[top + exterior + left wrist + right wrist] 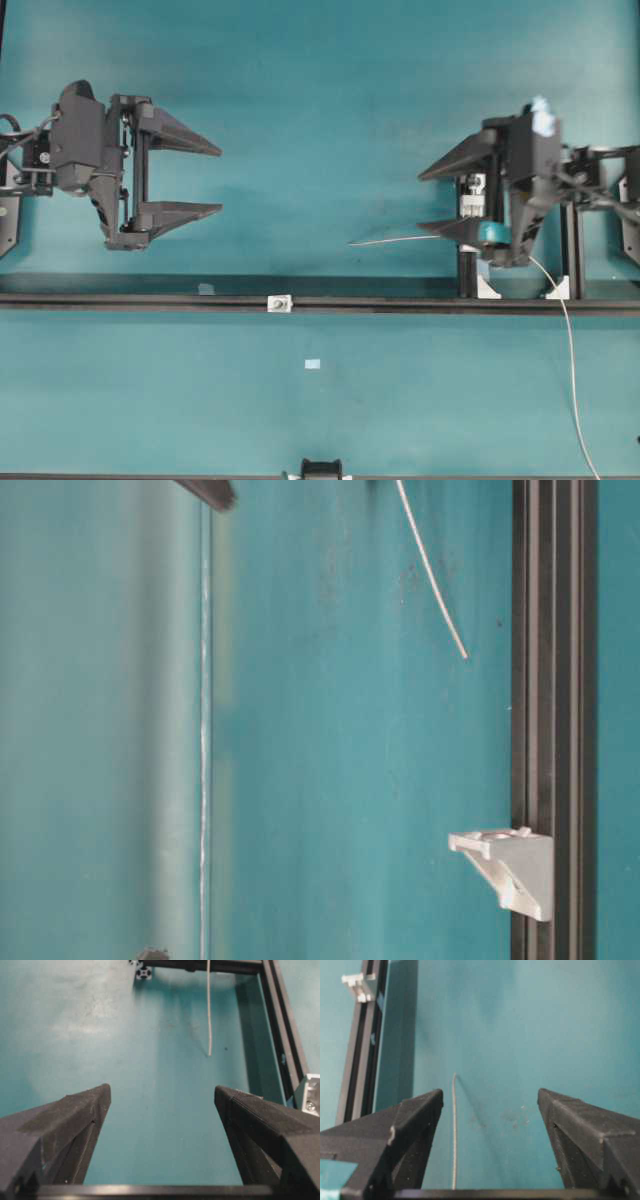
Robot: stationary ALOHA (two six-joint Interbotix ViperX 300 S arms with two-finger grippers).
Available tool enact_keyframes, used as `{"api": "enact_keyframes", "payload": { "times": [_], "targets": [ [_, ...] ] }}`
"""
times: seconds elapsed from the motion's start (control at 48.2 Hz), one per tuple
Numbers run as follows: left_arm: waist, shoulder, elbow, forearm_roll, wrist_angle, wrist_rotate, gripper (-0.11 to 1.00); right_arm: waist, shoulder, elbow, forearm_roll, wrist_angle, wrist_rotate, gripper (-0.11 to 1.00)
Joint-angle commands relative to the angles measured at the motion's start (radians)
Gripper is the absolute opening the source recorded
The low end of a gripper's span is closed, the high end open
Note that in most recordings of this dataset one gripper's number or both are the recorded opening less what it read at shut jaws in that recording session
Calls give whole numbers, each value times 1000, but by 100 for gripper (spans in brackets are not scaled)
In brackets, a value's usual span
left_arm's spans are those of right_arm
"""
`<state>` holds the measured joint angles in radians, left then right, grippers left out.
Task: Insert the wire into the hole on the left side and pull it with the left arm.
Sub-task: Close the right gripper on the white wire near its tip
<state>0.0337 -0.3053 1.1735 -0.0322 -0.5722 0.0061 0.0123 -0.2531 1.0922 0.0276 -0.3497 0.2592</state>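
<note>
The wire (395, 240) is a thin grey-white strand lying on the teal table, its free tip pointing left. It runs under my right gripper (420, 202) and curves off to the lower right. In the right wrist view the wire (454, 1130) lies between the spread fingers, close to the left finger (415, 1115), and is not clamped. The hole sits in a tiny white-silver bracket (280, 303) on the black rail, left of and below the wire's tip. My left gripper (220, 180) hovers open and empty at the far left. Ahead of its fingers the wire (209, 1010) points toward the left gripper (162, 1095).
A long black rail (400, 303) crosses the table. Two white corner brackets (487, 288) join upright rails to it under the right arm. A pale tape square (312, 364) lies in front of the rail. At table level the bracket (510, 870) sticks out from the rail (553, 720).
</note>
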Motion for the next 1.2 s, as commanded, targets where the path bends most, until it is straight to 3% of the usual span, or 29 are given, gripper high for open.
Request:
{"api": "enact_keyframes", "payload": {
  "times": [0.0,0.353,1.183],
  "targets": [
    [8,3,-17,-2,-11,2,73,12,34,-41,-2,0,3,86],
    [17,63,-18,-3,-12,-2,72,23,153,-94,-2,0,14,86],
    [32,87,-32,-3,-8,-2,72,40,278,-141,-2,20,37,86]
  ]
}}
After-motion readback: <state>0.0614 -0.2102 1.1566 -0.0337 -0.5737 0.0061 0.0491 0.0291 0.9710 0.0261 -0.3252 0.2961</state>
